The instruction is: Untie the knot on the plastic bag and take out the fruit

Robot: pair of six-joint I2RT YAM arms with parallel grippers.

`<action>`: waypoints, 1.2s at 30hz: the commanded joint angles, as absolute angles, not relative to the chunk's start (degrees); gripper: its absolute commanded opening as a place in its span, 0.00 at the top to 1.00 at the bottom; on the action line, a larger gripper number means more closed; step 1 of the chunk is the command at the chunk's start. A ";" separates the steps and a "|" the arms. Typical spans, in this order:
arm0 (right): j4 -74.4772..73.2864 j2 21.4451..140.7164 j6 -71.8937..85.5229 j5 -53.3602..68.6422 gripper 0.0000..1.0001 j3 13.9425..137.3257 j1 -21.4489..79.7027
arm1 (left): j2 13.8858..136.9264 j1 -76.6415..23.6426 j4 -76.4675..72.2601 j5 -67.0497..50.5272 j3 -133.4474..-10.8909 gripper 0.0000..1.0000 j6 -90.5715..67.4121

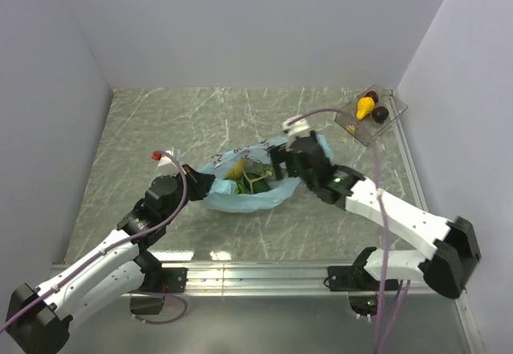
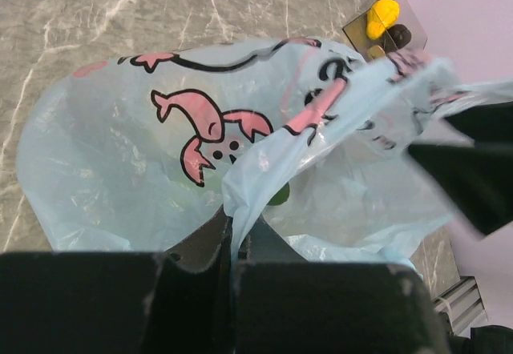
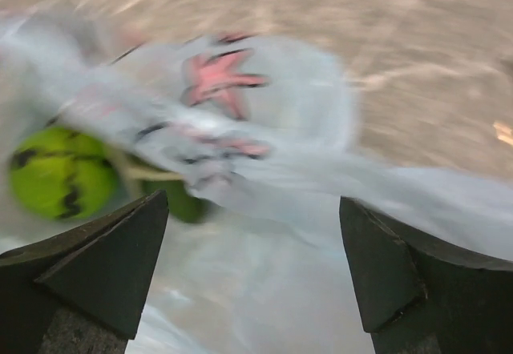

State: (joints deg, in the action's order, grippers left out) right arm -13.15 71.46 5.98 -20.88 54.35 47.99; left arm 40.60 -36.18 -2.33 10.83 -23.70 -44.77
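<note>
At the middle of the table (image 1: 152, 122), the plastic bag (image 1: 240, 200) is seen lying with its mouth upward, and the fruit (image 1: 250, 176) is visible inside it. At 9 o'clock of the bag, a fold of its rim is clamped by the left gripper (image 2: 234, 238), the jaws pressed together on the thin plastic. At 3 o'clock, the right gripper (image 3: 253, 203) is held over the bag with jaws wide apart and nothing between them. The knot cannot be made out. Some risks are judged: plastic could be caught instead of fruit if the right jaws are closed too early; the thin film could be torn by a hard pull; a round fruit could be squeezed out and rolled away.
</note>
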 commanded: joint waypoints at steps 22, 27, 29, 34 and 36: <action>-3.70 69.60 6.77 24.89 0.14 55.55 45.97 | 42.98 -35.86 -7.21 7.82 -27.42 0.99 -43.60; -1.15 75.40 4.84 13.04 0.19 55.19 47.28 | 41.22 -35.95 -6.42 8.26 -25.58 0.99 -44.03; -1.06 78.12 3.17 10.21 0.23 55.63 47.72 | 41.05 -35.95 -6.59 8.17 -24.96 1.00 -44.47; 2.28 83.93 0.79 1.87 0.27 56.60 49.13 | 41.40 -35.95 -8.17 7.12 -23.82 0.99 -45.44; 3.68 86.48 0.88 -1.12 0.28 57.39 49.04 | 41.83 -35.86 -8.52 6.77 -23.90 1.00 -45.35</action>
